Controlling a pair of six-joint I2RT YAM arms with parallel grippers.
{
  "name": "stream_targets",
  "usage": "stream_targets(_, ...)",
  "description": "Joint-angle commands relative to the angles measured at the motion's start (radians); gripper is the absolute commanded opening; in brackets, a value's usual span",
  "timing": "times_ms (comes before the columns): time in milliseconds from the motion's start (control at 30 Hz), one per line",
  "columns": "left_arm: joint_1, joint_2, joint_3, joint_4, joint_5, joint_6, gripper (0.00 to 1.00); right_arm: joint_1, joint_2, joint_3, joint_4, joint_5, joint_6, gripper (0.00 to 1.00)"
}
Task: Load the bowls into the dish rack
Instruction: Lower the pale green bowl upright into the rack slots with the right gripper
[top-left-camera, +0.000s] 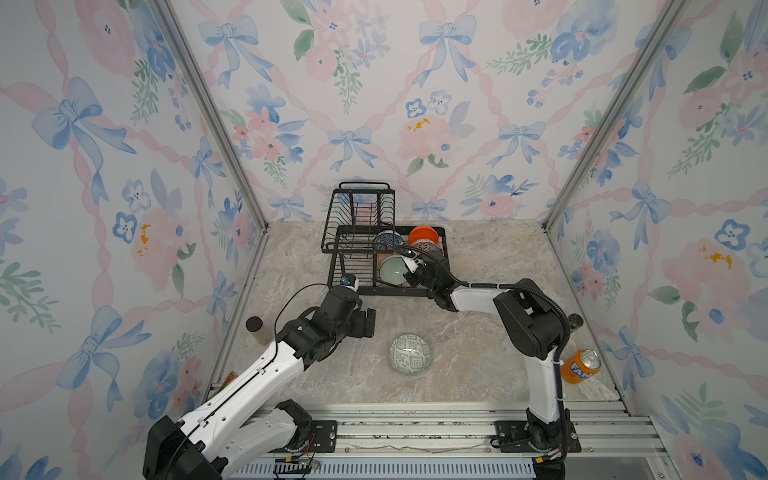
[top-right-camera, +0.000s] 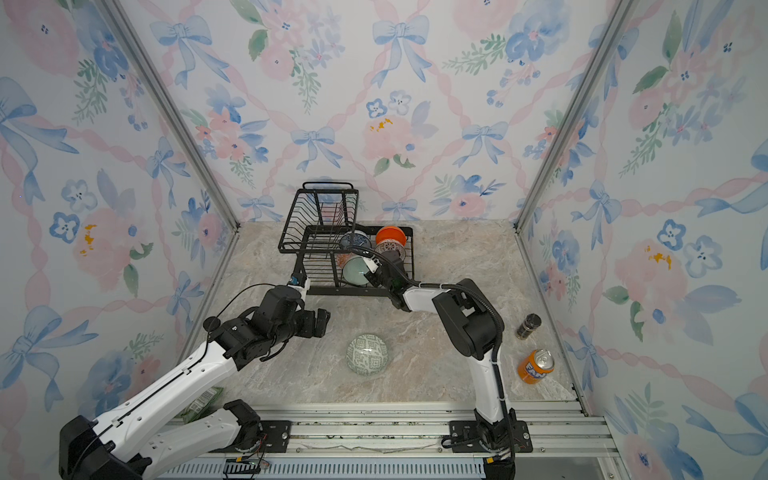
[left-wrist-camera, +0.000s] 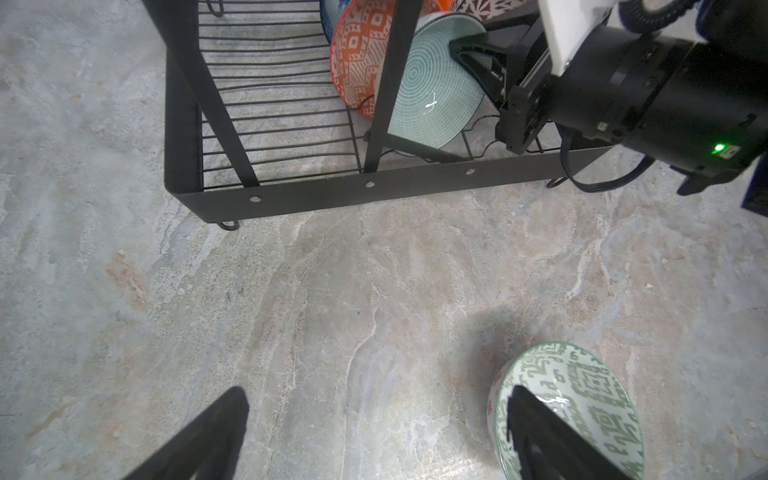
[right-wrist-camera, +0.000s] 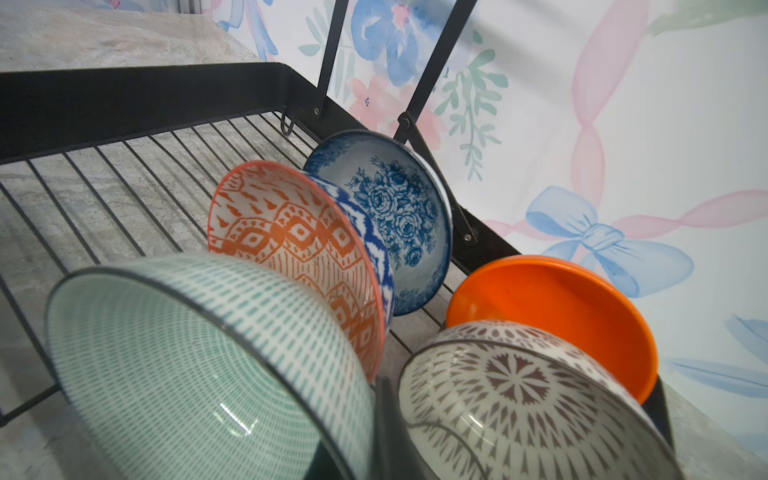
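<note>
Left tool (left-wrist-camera: 376, 390), jaws wide and empty, hangs over the surface (left-wrist-camera: 291, 291) near the grey-green bowl (left-wrist-camera: 582, 399), the only one outside the dish rack (left-wrist-camera: 374, 189); right tool (left-wrist-camera: 467, 56) reaches into it. Right wrist view: that tool, pinched narrow on the celadon bowl (right-wrist-camera: 187, 353) rim, beside four racked bowls (right-wrist-camera: 299, 241). Top views: five of six loaded, one left

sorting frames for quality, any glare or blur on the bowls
Left wrist view: a white glint on the patterned green bowl, soft shadow beside it; right wrist view: the nearest pale green bowl is slightly blurred, with a faint reflection inside.
</note>
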Motion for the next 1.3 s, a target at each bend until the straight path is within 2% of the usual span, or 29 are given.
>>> stream_targets(0,0.005,-0.011,-0.011,0.002,0.015,-0.021,0.98,0.010,0.017,0.060,0.094,0.010,-0.010,0.00)
stream_targets(200,0.006,-0.009,-0.011,0.001,0.016,-0.022,0.98,0.018,0.047,0.102,0.086,0.012,-0.041,0.00)
stream_targets(633,0.006,-0.019,-0.022,0.002,0.018,-0.022,0.98,0.060,0.106,0.157,0.124,0.116,-0.138,0.00)
stream_targets(900,0.006,-0.025,-0.025,0.001,0.017,-0.022,0.98,0.067,0.114,0.154,0.127,0.134,-0.187,0.00)
stream_targets(1000,0.005,-0.025,-0.026,0.001,0.019,-0.023,0.98,0.070,0.118,0.146,0.138,0.169,-0.208,0.00)
stream_targets(1100,0.005,-0.028,-0.028,0.001,0.019,-0.024,0.98,0.077,0.128,0.165,0.121,0.259,-0.234,0.00)
stream_targets(1267,0.005,-0.024,-0.028,0.001,0.020,-0.023,0.98,0.077,0.116,0.129,0.129,0.243,-0.238,0.00)
